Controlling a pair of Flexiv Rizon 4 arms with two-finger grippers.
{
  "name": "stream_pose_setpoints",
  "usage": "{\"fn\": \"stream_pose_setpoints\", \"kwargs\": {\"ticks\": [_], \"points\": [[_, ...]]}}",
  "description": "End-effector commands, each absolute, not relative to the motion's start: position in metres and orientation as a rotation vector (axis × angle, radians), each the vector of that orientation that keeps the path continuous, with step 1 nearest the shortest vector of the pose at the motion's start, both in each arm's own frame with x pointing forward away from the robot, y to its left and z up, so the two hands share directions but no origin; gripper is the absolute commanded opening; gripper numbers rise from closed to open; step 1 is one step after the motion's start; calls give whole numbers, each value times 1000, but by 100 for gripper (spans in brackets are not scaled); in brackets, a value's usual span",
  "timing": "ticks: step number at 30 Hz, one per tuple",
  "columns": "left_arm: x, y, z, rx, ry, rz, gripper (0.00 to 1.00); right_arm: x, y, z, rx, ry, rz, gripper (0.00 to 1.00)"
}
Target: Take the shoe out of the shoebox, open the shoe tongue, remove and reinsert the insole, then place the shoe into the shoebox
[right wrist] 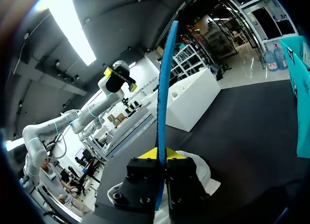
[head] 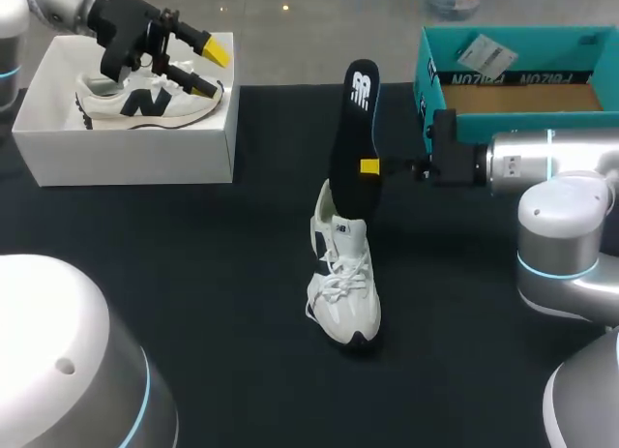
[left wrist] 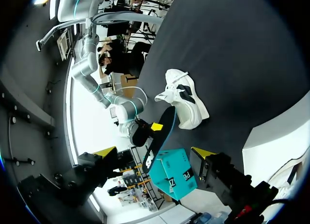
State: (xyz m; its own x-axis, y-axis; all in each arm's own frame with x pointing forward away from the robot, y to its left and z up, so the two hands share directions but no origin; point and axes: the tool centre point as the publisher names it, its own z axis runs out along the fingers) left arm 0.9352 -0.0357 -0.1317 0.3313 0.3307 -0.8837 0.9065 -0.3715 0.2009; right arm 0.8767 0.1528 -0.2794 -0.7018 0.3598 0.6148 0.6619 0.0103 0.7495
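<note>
My right fingers [head: 369,165] are clamped on the long black foam insole with a blue edge [head: 353,129], 1 yellow tip on each face. In the right wrist view the insole runs edge-on between the 2 tips and rises straight ahead of them. From the head view it stands nearly upright, gripped about halfway along its length. Its lower end is just outside the opening of the white lace-up sneaker [head: 345,293].

That sneaker sits on its sole near the middle of the black counter [head: 193,274], toe toward the near edge and laces loose.

My left fingers [head: 215,51] are spread wide with nothing between them. They hang above the white cardboard shoebox [head: 126,158] at the far left of the counter. In that box a second white sneaker with a dark side letter [head: 145,102] lies on its side. In the left wrist view the sneaker on the counter and the raised insole are well ahead of the open tips.

A teal cardboard box with a brown inside [head: 522,77] stands at the far right, behind my right arm and apart from the sneaker.
</note>
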Motion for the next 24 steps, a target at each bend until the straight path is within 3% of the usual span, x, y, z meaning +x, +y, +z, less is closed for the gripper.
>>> {"fn": "stream_pose_setpoints", "kwargs": {"ticks": [1,10,24], "points": [[935,-35,-131,1877,1091,-1008,100,879,156,-273,-1059,-2044,-1770,0],[935,-35,-131,1877,1091,-1008,100,913,137,-245,-985,-2107,-1797,0],[935,-35,-131,1877,1091,-1008,100,894,148,-283,-997,-2032,-1722,0]]}}
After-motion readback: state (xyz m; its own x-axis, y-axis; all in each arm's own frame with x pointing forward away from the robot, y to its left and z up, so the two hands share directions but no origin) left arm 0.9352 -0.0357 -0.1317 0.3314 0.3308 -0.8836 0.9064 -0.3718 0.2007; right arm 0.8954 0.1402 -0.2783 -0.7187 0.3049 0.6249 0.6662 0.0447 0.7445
